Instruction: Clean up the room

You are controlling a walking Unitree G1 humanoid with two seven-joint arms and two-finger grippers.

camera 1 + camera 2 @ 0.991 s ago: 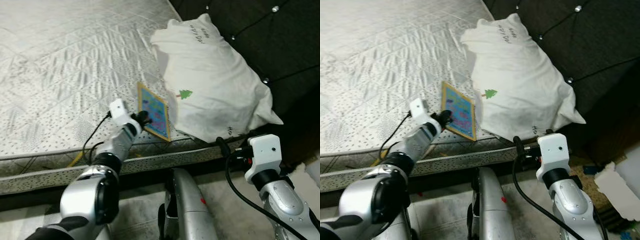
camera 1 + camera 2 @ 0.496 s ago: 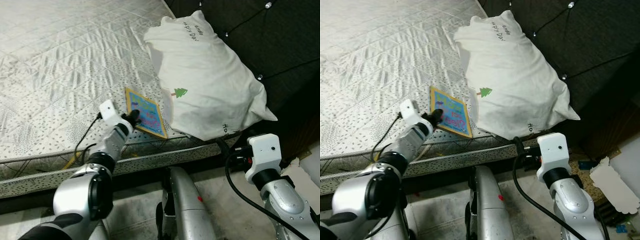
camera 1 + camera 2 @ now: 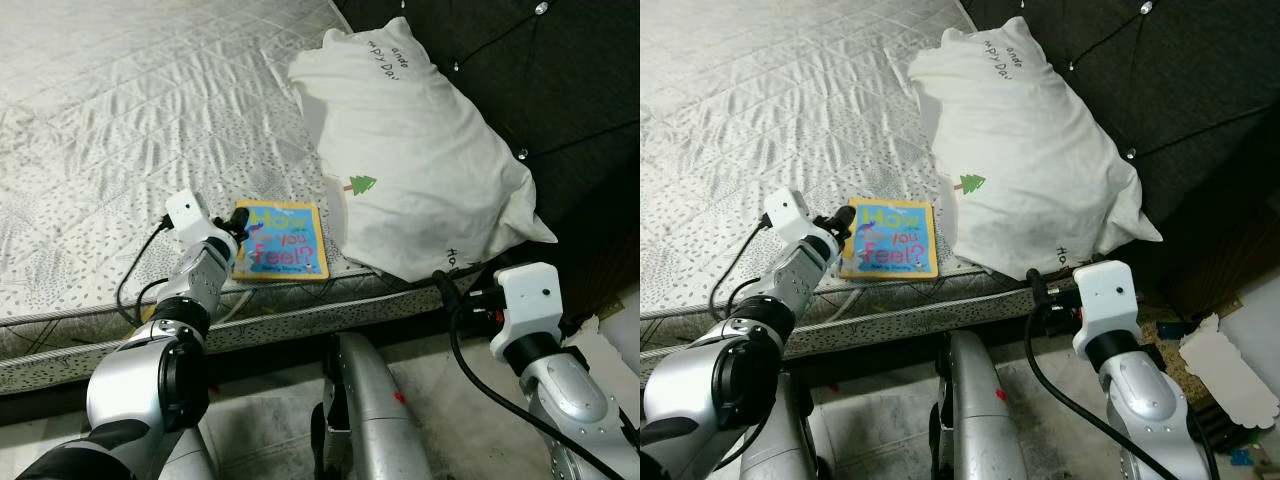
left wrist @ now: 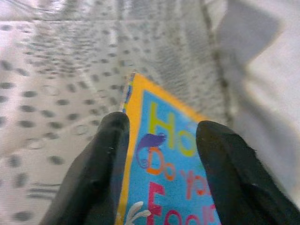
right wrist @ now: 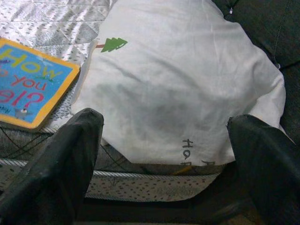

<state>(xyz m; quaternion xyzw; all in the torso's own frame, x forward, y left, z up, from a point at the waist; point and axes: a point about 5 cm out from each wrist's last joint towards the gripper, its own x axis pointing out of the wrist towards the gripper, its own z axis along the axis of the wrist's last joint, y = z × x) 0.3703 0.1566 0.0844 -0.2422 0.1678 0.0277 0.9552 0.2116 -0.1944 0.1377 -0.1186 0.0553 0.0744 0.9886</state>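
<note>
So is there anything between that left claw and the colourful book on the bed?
Nothing visible stands between them. The left gripper is already at the book, jaws open to either side of its corner. The book lies flat on the mattress, and the white pillow sits beside it, on the far side from the gripper.

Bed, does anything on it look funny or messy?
A picture book lies at the mattress edge beside the pillow, not put away. The left gripper is just over its corner, fingers open. The mattress has no sheet.
</note>
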